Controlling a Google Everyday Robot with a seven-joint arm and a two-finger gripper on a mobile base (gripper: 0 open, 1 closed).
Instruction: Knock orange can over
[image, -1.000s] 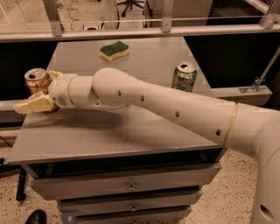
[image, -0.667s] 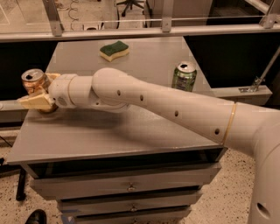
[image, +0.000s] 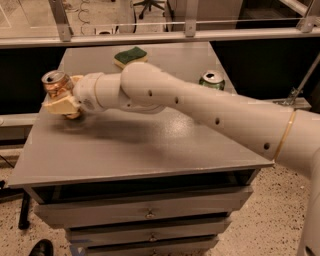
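One camera view is what we have, so we go through it from left to right. At the far left part of the grey worktop (image: 150, 150), near its left edge, stands the orange can (image: 56, 84); it is not yet on its side, and we cannot say if it leans a little. The gripper (image: 64, 98) is right against the can, with its fingers closed around it. We cannot tell whether the gripper is wide or narrow, but it holds the can. Further back lies a green and yellow sponge (image: 130, 55), and at the right, well apart, stands a green can (image: 212, 79). We judge that the orange can is light, with a thin but stiff wall and a smooth, slippery skin. A low push would probably only make it slide on the worktop, so we think the contact should be high, near the silver top, and sideways. No firm hold is needed for this. Once it is down it will roll easily, and the left edge is near, so it could fall off.
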